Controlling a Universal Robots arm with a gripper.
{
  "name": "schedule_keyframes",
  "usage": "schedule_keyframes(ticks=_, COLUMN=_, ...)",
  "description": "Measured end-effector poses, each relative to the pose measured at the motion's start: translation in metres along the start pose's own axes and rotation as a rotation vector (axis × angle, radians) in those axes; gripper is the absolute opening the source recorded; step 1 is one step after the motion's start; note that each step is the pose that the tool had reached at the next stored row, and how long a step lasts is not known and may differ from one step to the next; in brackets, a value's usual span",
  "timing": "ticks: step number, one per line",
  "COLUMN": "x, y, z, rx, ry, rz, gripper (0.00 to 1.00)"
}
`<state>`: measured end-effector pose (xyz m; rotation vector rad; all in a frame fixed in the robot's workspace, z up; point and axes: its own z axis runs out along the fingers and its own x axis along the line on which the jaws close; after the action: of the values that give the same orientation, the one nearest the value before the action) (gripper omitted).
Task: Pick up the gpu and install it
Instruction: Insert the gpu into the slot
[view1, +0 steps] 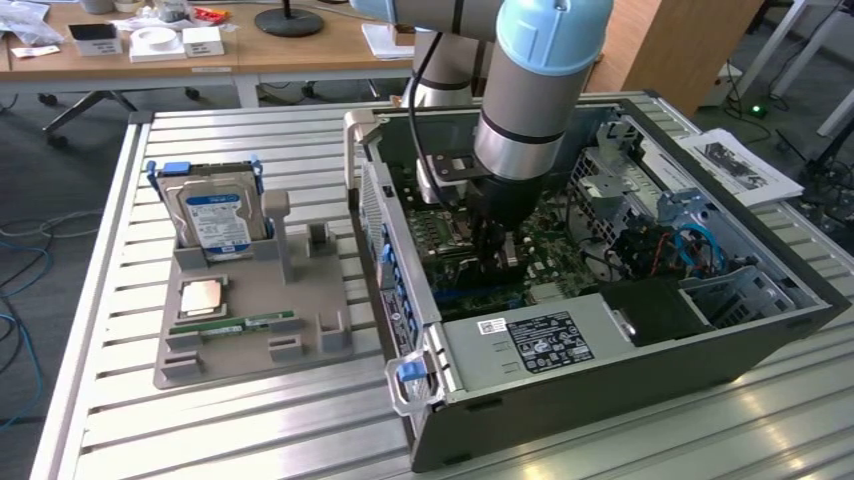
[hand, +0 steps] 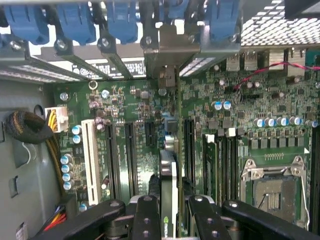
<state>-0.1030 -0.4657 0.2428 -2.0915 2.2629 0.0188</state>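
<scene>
You are looking at an office workspace with wooden desks behind, and in front a slatted metal table (view1: 267, 420) that carries an open desktop computer case (view1: 601, 380) lying on its side and, to the exterior view's left of it, a grey parts holder (view1: 247, 330). In that holder a blue-labelled hard drive (view1: 218, 220) stands upright at the far end, with a square CPU (view1: 200, 296) lying flat nearer you and a green memory stick (view1: 247, 326) lying just beside it. A printed sheet of paper (view1: 741, 165) lies on the table to the exterior view's right of the case.

The arm reaches down from above into the case, and the gripper (view1: 491, 252) sits low over the green motherboard (view1: 561, 250). In the wrist view you see the gripper (hand: 172, 212) with its jaws pinching the gpu (hand: 170, 175), which stands edge-on as a thin strip between the two black fingers (hand: 145, 220). The card runs straight away from the jaws toward the rear wall of the case, in line with the long expansion slots (hand: 129, 155), and its metal end bracket (hand: 167, 80) sits up against the row of slot covers with blue clips (hand: 75, 22). You cannot tell whether the card's lower edge is fully seated in its slot. The empty CPU socket (hand: 275, 187) lies off to one side of the card, and a white slot (hand: 90, 160) with a bundle of cables (hand: 30, 127) lies on the other.
</scene>
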Motion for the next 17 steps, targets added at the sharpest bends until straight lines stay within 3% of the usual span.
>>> schedule_keyframes(ticks=17, x=0.0000, y=-0.0002, z=-0.0002, rx=-0.0002, ry=0.0004, rz=-0.001, gripper=0.27)
